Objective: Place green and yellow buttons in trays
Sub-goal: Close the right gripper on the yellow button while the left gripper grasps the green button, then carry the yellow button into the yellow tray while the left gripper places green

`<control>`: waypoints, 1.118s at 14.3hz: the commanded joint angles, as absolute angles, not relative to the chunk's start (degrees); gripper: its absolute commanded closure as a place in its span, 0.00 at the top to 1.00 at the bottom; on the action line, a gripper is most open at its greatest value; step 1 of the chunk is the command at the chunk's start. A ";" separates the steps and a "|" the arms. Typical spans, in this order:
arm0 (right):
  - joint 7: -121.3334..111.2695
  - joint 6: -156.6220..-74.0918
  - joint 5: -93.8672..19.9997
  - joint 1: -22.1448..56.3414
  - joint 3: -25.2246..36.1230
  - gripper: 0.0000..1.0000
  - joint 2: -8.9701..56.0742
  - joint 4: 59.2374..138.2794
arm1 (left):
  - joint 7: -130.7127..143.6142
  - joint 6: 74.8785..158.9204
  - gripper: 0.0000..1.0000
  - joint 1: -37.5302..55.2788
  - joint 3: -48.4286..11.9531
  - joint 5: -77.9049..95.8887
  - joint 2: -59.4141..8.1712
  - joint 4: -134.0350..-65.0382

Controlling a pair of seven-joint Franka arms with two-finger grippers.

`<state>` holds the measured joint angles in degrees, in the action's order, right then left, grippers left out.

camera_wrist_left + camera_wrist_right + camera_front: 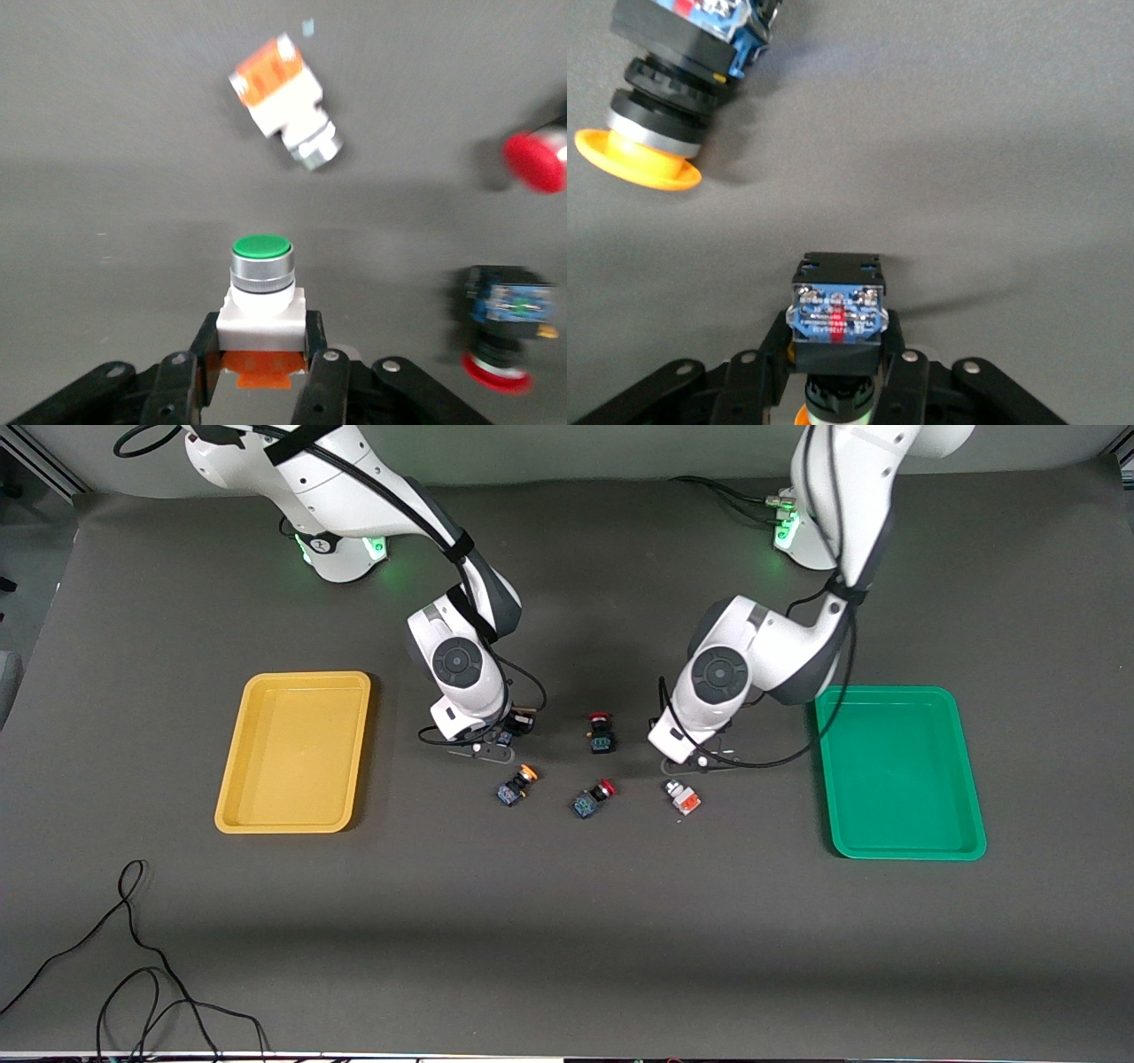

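Note:
My left gripper (261,341) is shut on the white-and-orange body of a green button (261,266), whose green cap points away from the jaws. In the front view it is hidden under the left hand (700,722). A second white-and-orange button (682,797) lies on its side just nearer the front camera (283,97). My right gripper (835,341) is shut on the black-blue body of a yellow button (835,314), low over the table (505,735). Another yellow button (516,784) lies beside it (664,97). The yellow tray (232,779) and the green tray (970,779) hold nothing.
Two red-capped buttons lie between the grippers, one (601,732) farther from the front camera and one (593,798) nearer. Both also show in the left wrist view, the first (500,328) and the second (536,159). A black cable (133,957) lies at the table's front corner.

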<state>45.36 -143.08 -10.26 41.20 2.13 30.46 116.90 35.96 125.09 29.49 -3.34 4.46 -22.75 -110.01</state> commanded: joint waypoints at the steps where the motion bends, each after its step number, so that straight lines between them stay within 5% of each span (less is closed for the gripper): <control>1: 45.09 -142.83 -11.43 41.57 4.03 0.00 26.47 117.69 | 36.39 117.96 0.22 26.12 -3.25 5.62 -15.06 -107.05; 9: 28.52 -104.26 -11.34 41.57 22.82 0.00 9.07 103.80 | 11.37 106.52 0.21 3.63 -2.90 4.66 -7.47 -107.84; 13: 13.74 -103.44 -10.63 41.84 33.64 0.00 7.47 107.65 | 2.11 112.47 0.21 -2.54 -2.81 1.06 -8.87 -113.80; 16: 3.98 -112.02 -10.55 41.75 38.74 0.00 8.87 116.86 | 2.11 122.83 0.22 -3.52 -2.90 -1.67 -10.71 -121.79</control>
